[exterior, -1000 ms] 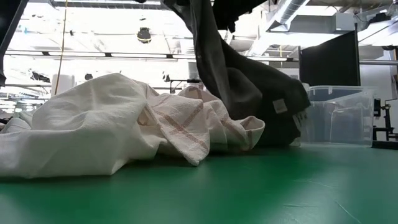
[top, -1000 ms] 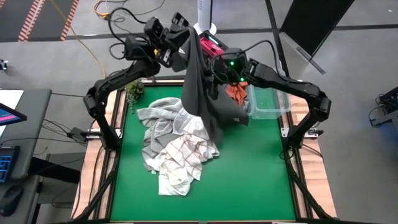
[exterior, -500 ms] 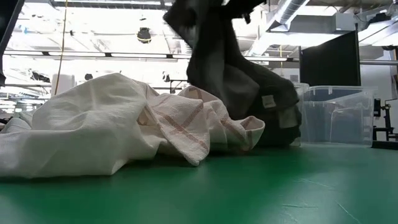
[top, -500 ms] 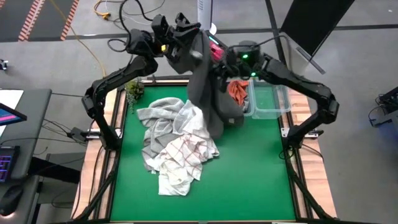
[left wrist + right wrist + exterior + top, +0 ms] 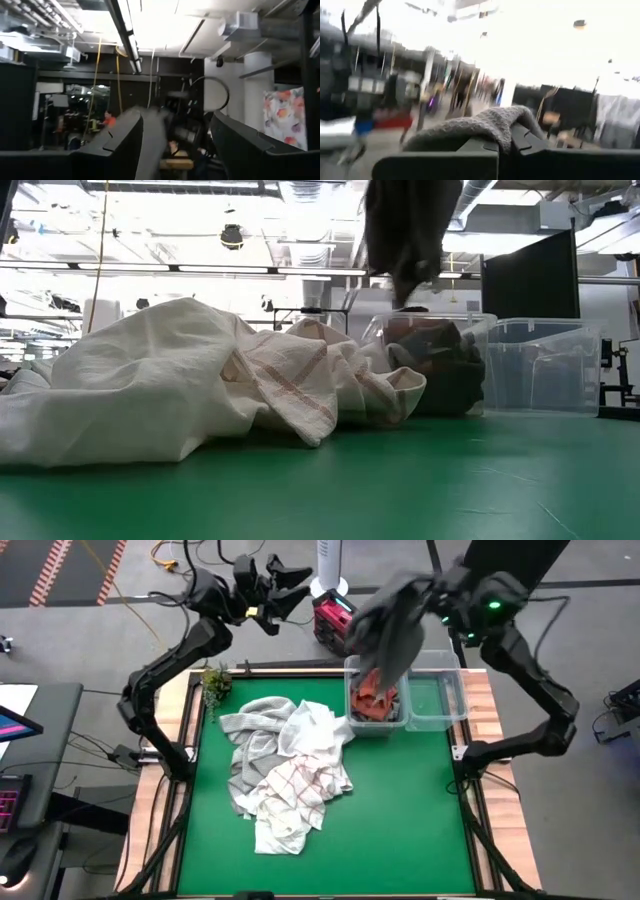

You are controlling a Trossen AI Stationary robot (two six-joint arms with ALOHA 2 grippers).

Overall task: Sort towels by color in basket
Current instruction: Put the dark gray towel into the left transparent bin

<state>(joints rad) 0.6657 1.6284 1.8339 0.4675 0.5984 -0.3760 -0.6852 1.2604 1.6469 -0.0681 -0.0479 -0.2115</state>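
A dark grey towel (image 5: 392,630) hangs high over the clear basket (image 5: 352,670) at the table's far right, with my right gripper (image 5: 435,592) shut on it. In the low view the towel's lower tip (image 5: 405,295) ends just above the basket's rim (image 5: 430,317). A rust-orange towel (image 5: 374,700) lies in the basket's left compartment. White, light grey and red-checked towels (image 5: 285,770) lie heaped on the green mat. My left gripper (image 5: 288,588) stands open, high beyond the far edge, with nothing between its fingers (image 5: 115,145). My right gripper pinches a bunched fold of the dark grey towel (image 5: 487,124) between its two fingers. The fingers lie roughly level and point toward the table's left. The towel hangs slack below them, lifted clear of the table and the heap.
A second clear compartment (image 5: 435,700) sits to the right of the filled one. A small green plant (image 5: 215,688) stands at the far left corner and a red device (image 5: 335,612) beyond the far edge. Bare green mat (image 5: 400,820) lies at the near right.
My right gripper has shut on the dark grey towel and swung up and toward the table's far right. My left gripper has opened, let the towel go and tipped upward. The towel has lifted off the heap and table and now hangs over the basket.
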